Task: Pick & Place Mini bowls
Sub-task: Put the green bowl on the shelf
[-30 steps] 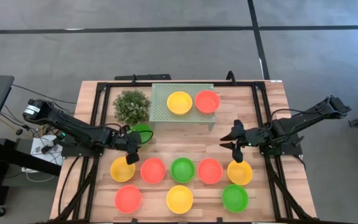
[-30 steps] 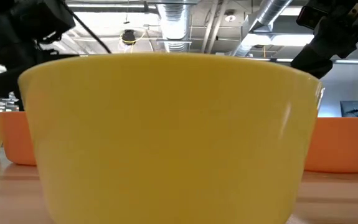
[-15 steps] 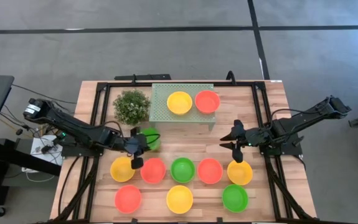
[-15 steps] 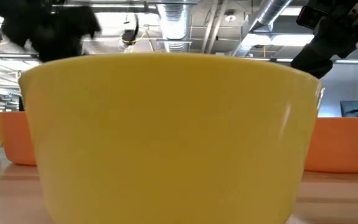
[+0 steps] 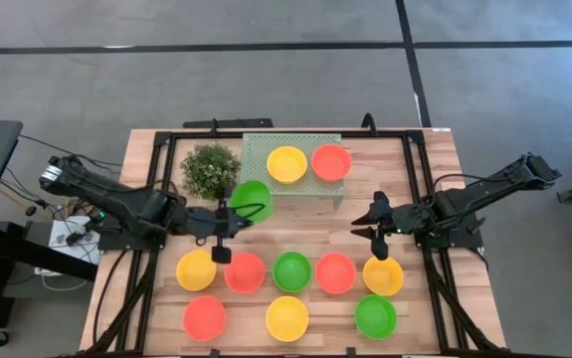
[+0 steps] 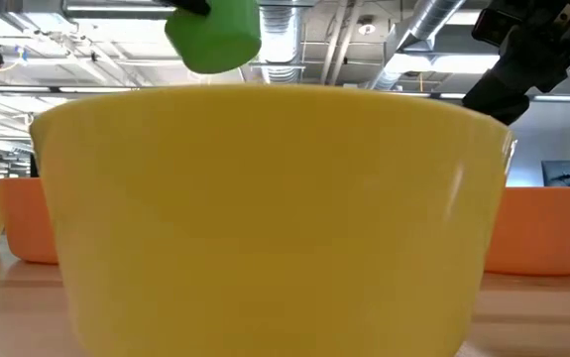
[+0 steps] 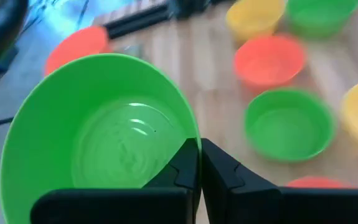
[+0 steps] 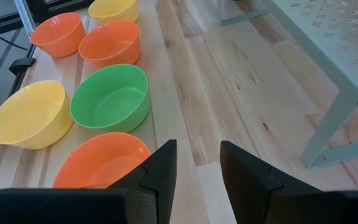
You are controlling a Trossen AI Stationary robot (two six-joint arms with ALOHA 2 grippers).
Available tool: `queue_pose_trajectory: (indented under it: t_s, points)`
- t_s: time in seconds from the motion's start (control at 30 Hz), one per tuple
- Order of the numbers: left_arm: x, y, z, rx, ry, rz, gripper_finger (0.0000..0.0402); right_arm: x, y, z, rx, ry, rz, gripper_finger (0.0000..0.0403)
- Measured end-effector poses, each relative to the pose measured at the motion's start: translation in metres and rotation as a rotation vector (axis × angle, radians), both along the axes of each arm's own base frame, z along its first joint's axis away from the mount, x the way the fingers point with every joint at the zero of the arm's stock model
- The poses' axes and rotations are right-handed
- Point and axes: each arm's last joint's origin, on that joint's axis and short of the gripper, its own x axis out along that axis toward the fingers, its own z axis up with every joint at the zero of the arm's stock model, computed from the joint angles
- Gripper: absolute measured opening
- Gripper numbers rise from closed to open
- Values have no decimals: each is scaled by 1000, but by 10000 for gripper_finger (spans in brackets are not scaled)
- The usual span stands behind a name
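- Gripping a green bowl [image 5: 251,199] by its rim, the left gripper [image 5: 228,220] holds it above the table [image 5: 295,224], beside the tray [image 5: 261,164].
- The right gripper [image 5: 375,227] waits, fingers parted.

The left gripper [image 5: 228,220] has carried the green bowl [image 5: 251,200] it pinches by the rim from beside the plant [image 5: 210,170] up and over toward the pale green tray [image 5: 262,161], lifting it into the low view

Glossy smooth plastic green bowl [image 7: 104,143], pale grained wooden table [image 8: 228,81], matt perforated tray [image 5: 266,164]
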Motion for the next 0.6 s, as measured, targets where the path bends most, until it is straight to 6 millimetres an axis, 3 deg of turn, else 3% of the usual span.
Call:
queue_pose_trajectory:
  t_s: [0.13, 0.43, 0.6]
  points:
    - [10, 21, 6, -2, 57, 63, 7, 0, 0, 0, 0, -1, 0, 118]
    - [32, 86, -18, -46, 217, 117, 8, 0, 0, 0, 0, 0, 0, 118]
    - [30, 107, -27, -79, 292, 195, 8, 0, 0, 0, 0, 0, 0, 118]
